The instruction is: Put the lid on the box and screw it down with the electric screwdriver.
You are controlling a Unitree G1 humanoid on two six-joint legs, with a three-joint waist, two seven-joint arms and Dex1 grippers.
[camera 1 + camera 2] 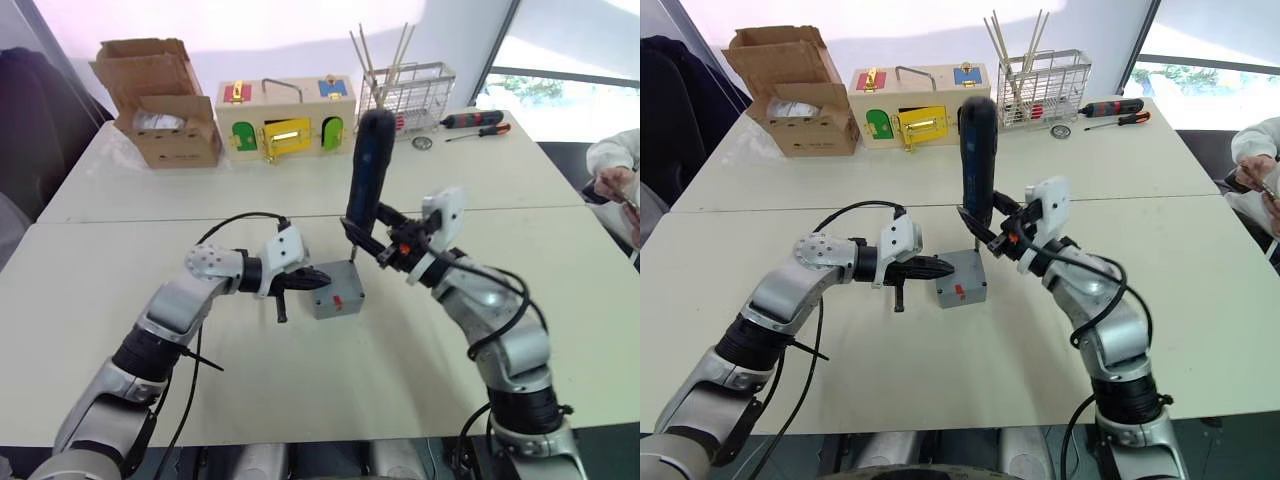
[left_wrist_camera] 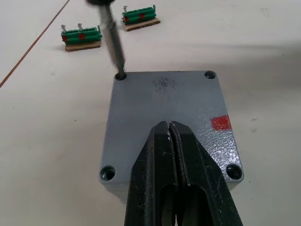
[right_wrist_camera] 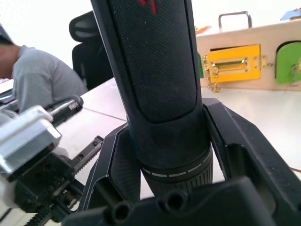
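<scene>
The grey box (image 1: 336, 292) stands at mid-table with the lid (image 2: 164, 101) lying flat on top; a small red mark shows on it. My left gripper (image 1: 320, 280) is shut with nothing in it, and its fingertips (image 2: 169, 129) rest on the lid's middle. My right gripper (image 1: 364, 240) is shut on the lower body of the electric screwdriver (image 1: 368, 165), a thick black cylinder held upright. Its metal bit (image 2: 112, 40) sits in the lid's far corner hole. The other three corner holes are visible.
Along the table's back stand a brown cardboard box (image 1: 160, 105), a wooden box with coloured doors (image 1: 287, 118) and a wire basket (image 1: 408, 92), with red-and-black hand screwdrivers (image 1: 475, 120) beside it. Two green screw holders (image 2: 81, 36) lie beyond the box. A person (image 1: 615, 170) sits at the right.
</scene>
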